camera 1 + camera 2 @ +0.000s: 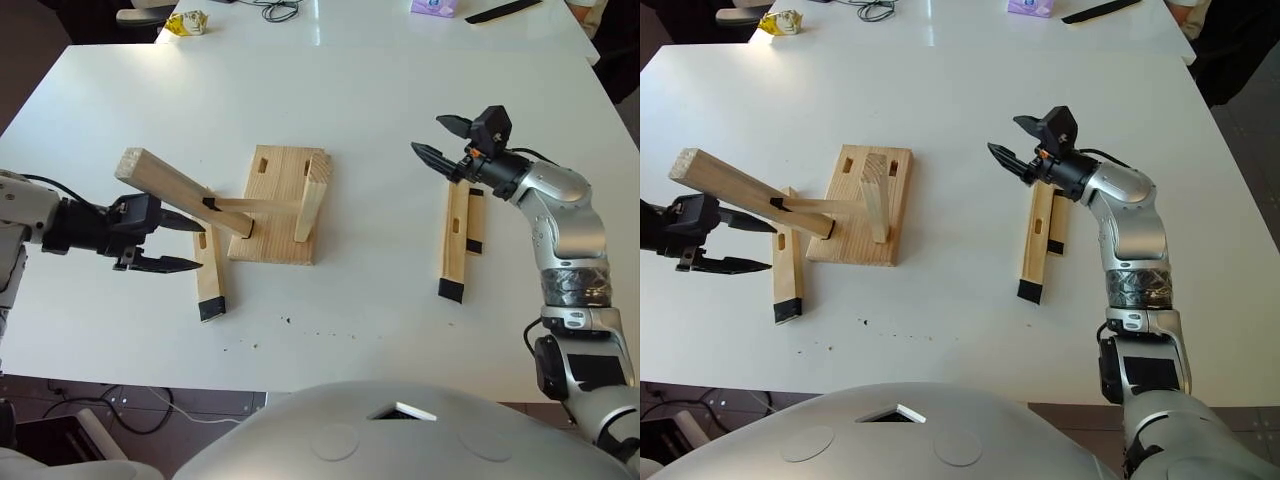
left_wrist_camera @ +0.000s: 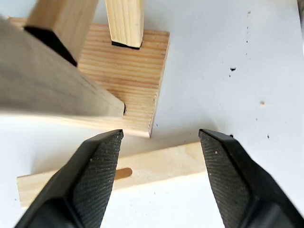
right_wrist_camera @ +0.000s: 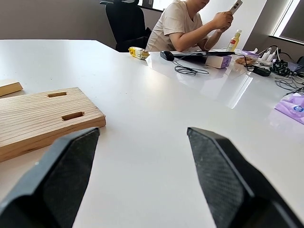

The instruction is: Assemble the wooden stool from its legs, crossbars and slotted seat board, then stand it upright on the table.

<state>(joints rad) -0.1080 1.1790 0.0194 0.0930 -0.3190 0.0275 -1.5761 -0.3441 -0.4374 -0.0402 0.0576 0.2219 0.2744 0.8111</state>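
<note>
Left eye view first: the left claw [image 1: 200, 247] is spread wide with nothing in it. The loose leg [image 1: 211, 272] lies flat on the worktop [image 1: 350, 90] right at its tips and runs from there back toward the robot. Just past the claw's upper finger is the half-built bit. That's the seat board [image 1: 278, 205] lying flat, an upright leg [image 1: 314, 195] standing up off it, and a crossbar [image 1: 258, 206] going from that leg to a tilted leg [image 1: 178, 190] that leans up and out over the claw. The right claw [image 1: 427, 135] is released too, holding nothing. It hovers over the far ends of a long leg [image 1: 455, 240] and a shorter piece [image 1: 475, 222] lying side by side, and the seat board is well off to its left. The right eye view gives the same layout. The left wrist view is the useful one: the loose leg runs straight across under the gap, finger to finger, so its long axis lines up with the way the claw opens. My guess is the wrist has to roll until the fingers sit either side of the leg's width before it can pinch. In the right wrist view the claw gapes over the worktop, with the seat board's slotted end ahead and well apart. The left arm looks like the nearer one for that loose leg.
</note>
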